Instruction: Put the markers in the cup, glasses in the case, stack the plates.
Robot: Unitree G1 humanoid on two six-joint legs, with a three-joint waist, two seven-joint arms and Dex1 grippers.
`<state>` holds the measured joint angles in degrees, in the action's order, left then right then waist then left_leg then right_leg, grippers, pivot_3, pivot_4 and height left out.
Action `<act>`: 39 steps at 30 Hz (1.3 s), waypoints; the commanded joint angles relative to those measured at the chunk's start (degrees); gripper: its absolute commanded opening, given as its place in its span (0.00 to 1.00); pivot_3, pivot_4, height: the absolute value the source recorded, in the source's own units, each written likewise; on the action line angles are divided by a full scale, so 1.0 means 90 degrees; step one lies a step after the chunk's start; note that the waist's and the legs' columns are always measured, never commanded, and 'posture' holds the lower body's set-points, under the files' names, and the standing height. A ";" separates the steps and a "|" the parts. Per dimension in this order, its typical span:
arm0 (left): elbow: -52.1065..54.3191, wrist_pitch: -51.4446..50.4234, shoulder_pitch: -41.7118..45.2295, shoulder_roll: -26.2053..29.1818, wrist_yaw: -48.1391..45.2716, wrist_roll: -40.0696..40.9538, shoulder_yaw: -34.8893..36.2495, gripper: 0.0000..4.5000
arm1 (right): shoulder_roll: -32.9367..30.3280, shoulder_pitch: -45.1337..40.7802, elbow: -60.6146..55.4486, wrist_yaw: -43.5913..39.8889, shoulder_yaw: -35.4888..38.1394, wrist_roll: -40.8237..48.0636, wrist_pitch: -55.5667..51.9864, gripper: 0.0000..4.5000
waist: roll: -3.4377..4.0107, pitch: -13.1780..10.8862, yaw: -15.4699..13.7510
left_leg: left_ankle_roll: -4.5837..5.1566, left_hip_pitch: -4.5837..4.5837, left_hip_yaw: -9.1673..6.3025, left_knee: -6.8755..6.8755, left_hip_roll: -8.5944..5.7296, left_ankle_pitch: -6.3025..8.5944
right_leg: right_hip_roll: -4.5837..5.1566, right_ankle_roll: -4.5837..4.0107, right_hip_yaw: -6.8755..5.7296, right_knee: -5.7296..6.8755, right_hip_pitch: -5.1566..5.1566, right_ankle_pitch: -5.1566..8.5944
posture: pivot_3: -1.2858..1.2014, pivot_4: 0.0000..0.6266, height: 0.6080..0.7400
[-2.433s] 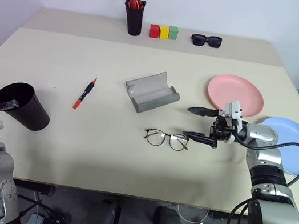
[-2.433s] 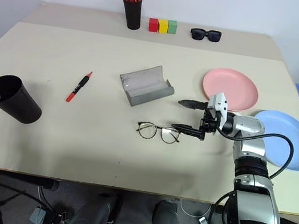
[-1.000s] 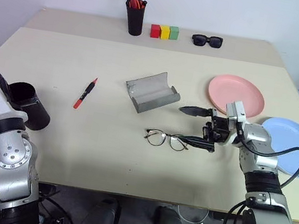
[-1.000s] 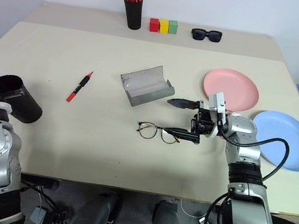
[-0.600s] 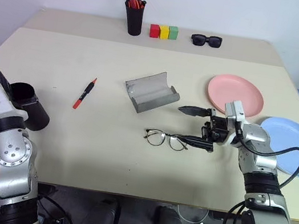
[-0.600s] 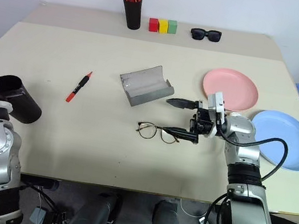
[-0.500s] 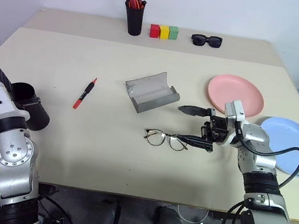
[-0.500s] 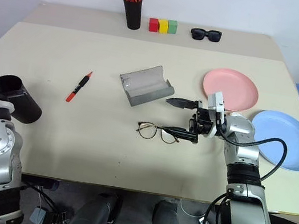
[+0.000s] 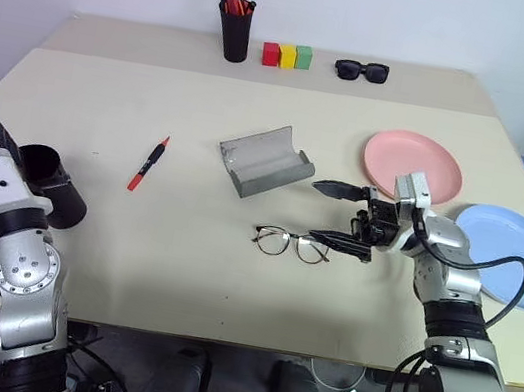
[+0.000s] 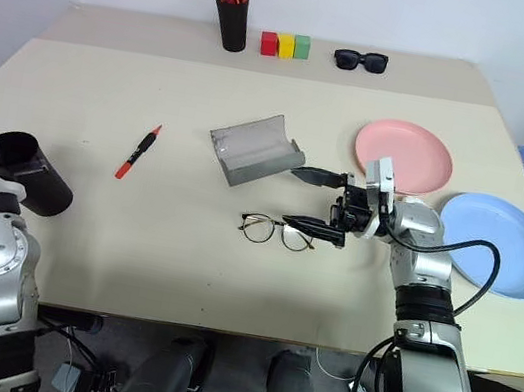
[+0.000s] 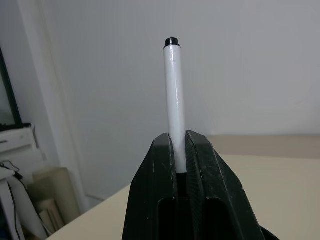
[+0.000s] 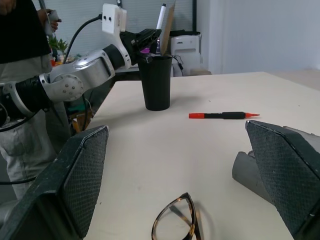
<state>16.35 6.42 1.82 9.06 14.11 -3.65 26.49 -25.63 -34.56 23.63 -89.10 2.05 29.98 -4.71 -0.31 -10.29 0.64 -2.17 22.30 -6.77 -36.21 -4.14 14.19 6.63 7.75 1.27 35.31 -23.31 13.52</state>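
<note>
My left gripper [image 11: 179, 140] is shut on the white marker [image 11: 175, 100], which points upward just left of the black cup [image 9: 46, 183] at the table's left edge. The red marker [image 9: 148, 163] lies on the table between cup and case. The grey case [image 9: 266, 160] lies open near the middle. The wire-rimmed glasses [image 9: 290, 244] lie in front of it. My right gripper [image 9: 332, 213] is open, level, pointing left, its lower finger just over the glasses' right end. The pink plate [image 9: 413, 165] and the blue plate [image 9: 520, 257] lie apart at the right.
At the back edge stand a black pen holder [image 9: 236, 24] with orange-tipped pens, three coloured blocks [image 9: 287, 55] and black sunglasses [image 9: 362, 71]. A person [image 12: 20, 30] stands beyond the table's left end.
My left arm has come down beside the cup with the white marker pointing up. My right gripper has slid a little left, closer over the glasses. The other objects have not moved.
</note>
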 commanded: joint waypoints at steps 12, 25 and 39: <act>0.0107 0.0217 -0.0119 -0.0038 -0.0022 0.0058 0.0005 0.99 | 0.0032 -0.0172 -0.0532 0.0256 -0.0008 0.0073 -0.0222 1.00 | 0.0001 0.0001 -0.0001 | 0.0000 0.0000 0.0000 0.0000 0.0000 0.0000 | 0.0000 0.0000 0.0000 0.0002 0.0000 0.0000 | 0.52 0.24 1.00; 0.1265 -0.0827 0.0609 0.0163 -0.0626 0.1042 -0.0387 0.99 | 0.0020 -0.0184 -0.0394 0.0244 0.0003 0.0019 -0.0120 1.00 | 0.0000 0.0000 -0.0002 | 0.0000 0.0002 0.0000 -0.0002 -0.0001 0.0000 | 0.0000 0.0001 -0.0001 0.0002 0.0000 0.0000 | 0.52 0.24 1.00; 0.1337 -0.6899 0.4067 0.0216 0.1243 0.0912 -0.0503 0.99 | 0.0019 -0.0269 -0.0328 0.0416 0.0039 -0.0030 -0.0099 1.00 | -0.0011 -0.0006 0.0013 | -0.0002 0.0003 -0.0009 -0.0005 -0.0004 -0.0001 | -0.0008 0.0016 -0.0002 0.0014 -0.0001 -0.0007 | 0.52 0.24 1.00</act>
<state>27.95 -51.75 36.29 10.76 23.73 5.99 22.25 -25.46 -35.75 20.70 -85.56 1.41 29.49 -6.79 -0.41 -10.35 0.76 -2.19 22.33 -6.87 -36.25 -4.18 14.17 6.55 7.91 1.25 35.43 -23.32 13.44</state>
